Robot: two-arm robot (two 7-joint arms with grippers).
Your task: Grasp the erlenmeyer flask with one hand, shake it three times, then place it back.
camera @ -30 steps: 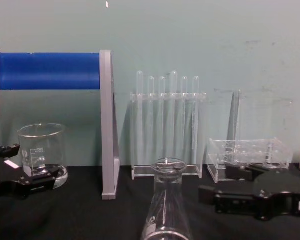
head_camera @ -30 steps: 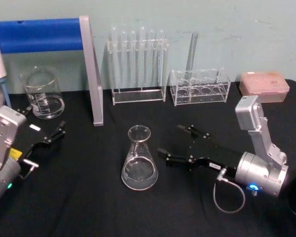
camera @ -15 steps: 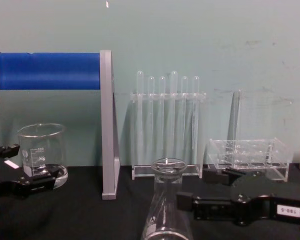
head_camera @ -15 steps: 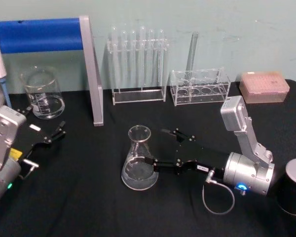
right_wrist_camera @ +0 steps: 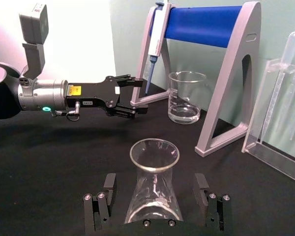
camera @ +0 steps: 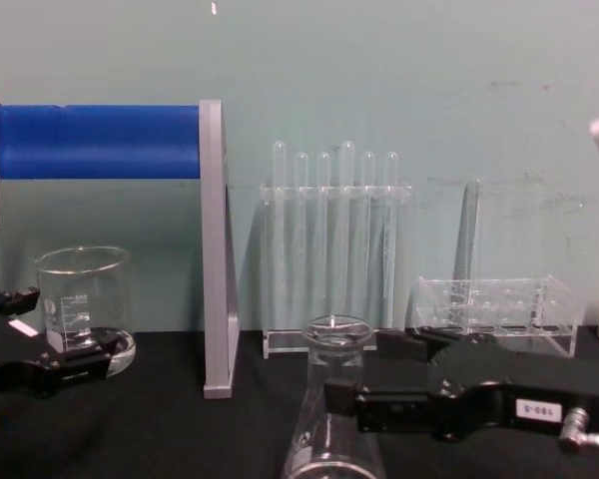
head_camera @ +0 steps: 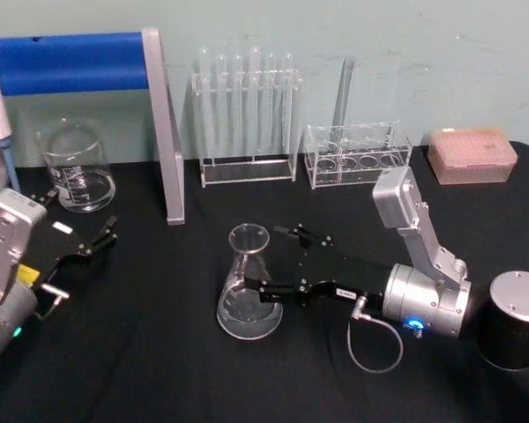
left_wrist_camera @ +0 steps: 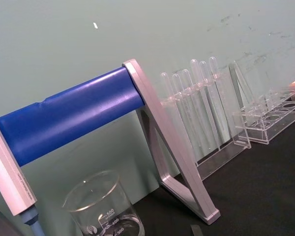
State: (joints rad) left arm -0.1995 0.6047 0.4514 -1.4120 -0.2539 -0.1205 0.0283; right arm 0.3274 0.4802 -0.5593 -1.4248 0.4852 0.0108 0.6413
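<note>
Head view, items by size.

1. Black table [head_camera: 141,370]: is carrying everything listed.
2. Stand with a blue bar [head_camera: 70,62]: is standing at the back left.
3. Test-tube rack [head_camera: 247,167]: is standing at the back centre, with its tubes upright.
4. Right gripper [head_camera: 263,257]: is reaching in low from the right. Its jaws are spread wide, one on each side of the flask [head_camera: 249,286]. The right wrist view is showing a gap between each finger and the glass.
5. Left gripper [head_camera: 78,220]: is resting at the left near the beaker [head_camera: 78,167], with its jaws apart and gripping nothing.
6. Flask: is standing upright on the table, front centre, forward of the rack. It is clear glass and cone-shaped, with a wide base, a narrow neck, a flared round rim and faint white markings.
7. Beaker: is standing at the back left, beside the stand.
</note>
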